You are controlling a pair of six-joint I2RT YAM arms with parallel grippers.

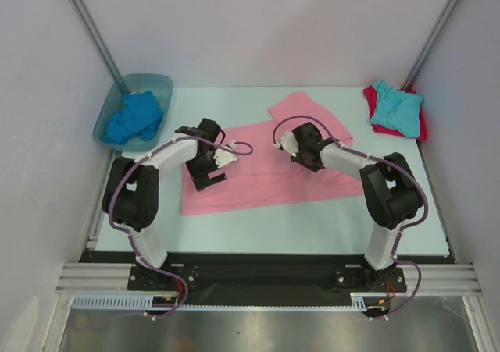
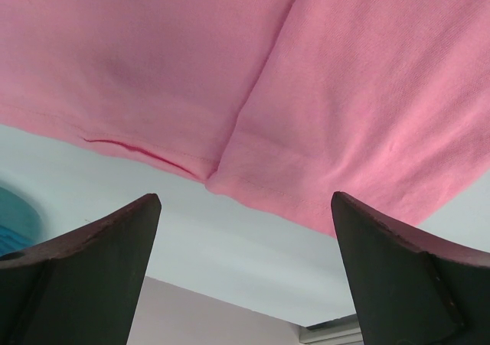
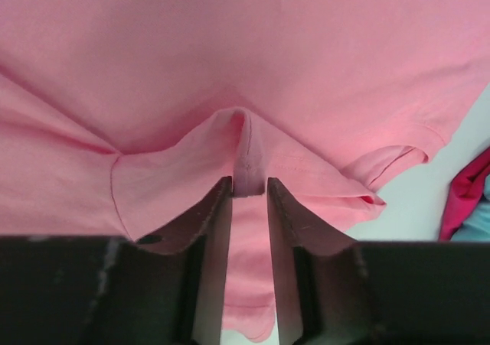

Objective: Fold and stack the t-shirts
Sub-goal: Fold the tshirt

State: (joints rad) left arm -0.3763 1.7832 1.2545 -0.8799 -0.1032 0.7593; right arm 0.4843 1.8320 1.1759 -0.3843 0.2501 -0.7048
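The pink t-shirt (image 1: 258, 182) lies spread across the middle of the table, with a sleeve flap folded up at the back (image 1: 301, 106). My right gripper (image 1: 306, 161) is down on its right half. In the right wrist view it (image 3: 249, 186) is shut on a raised ridge of the pink t-shirt (image 3: 230, 54). My left gripper (image 1: 208, 179) hovers over the shirt's left part. It stands open (image 2: 245, 230) with nothing between its fingers, and the pink hem (image 2: 321, 92) lies just beyond them. A royal blue t-shirt (image 1: 134, 118) is bunched in the tub. A turquoise t-shirt (image 1: 394, 106) rests on a red one (image 1: 422, 127) at the back right.
The blue-green plastic tub (image 1: 107, 116) stands at the back left corner. Bare pale table (image 1: 258, 223) shows in front of the pink shirt and behind it. White enclosure walls close in both sides and the back. The red cloth (image 3: 463, 196) shows at the right wrist view's edge.
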